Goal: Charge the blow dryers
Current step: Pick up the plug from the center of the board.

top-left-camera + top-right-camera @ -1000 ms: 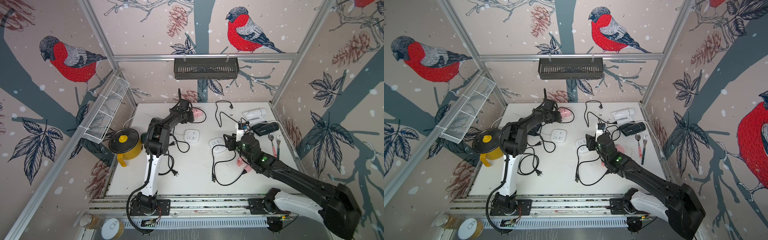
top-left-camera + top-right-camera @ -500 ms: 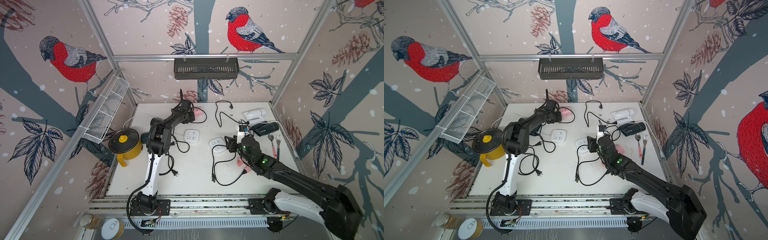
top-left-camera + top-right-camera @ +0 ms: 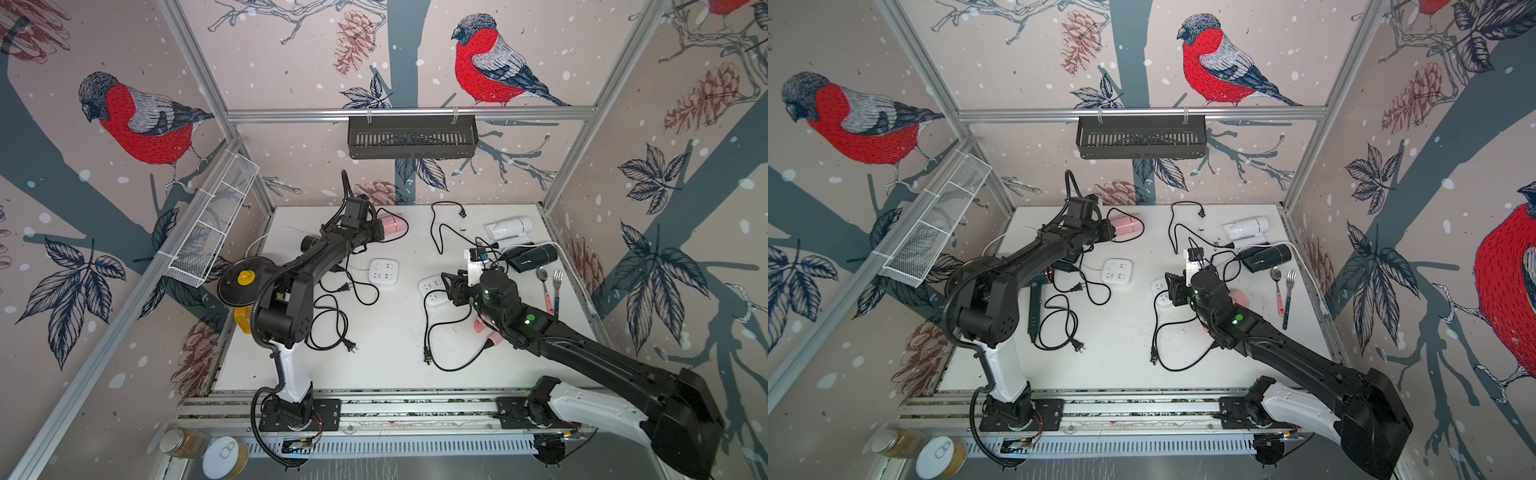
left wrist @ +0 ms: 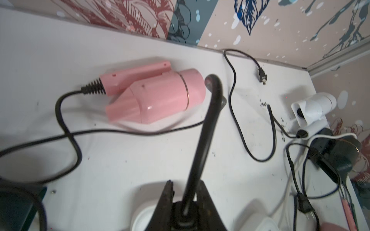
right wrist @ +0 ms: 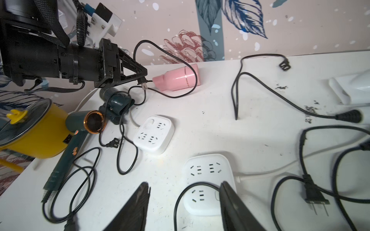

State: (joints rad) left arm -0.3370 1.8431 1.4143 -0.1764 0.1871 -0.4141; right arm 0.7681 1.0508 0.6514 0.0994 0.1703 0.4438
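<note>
A: From where do the two top views look?
B: From high above the front rail, down toward the back wall. Both top views hold the whole table, from far.
A: And the wrist cameras?
B: Each sits behind its claw, low and near. The left one looks past the left gripper to the pink blow dryer just ahead. The right one, over the right gripper, sees that dryer far ahead.

Power strips between the blow dryers
</note>
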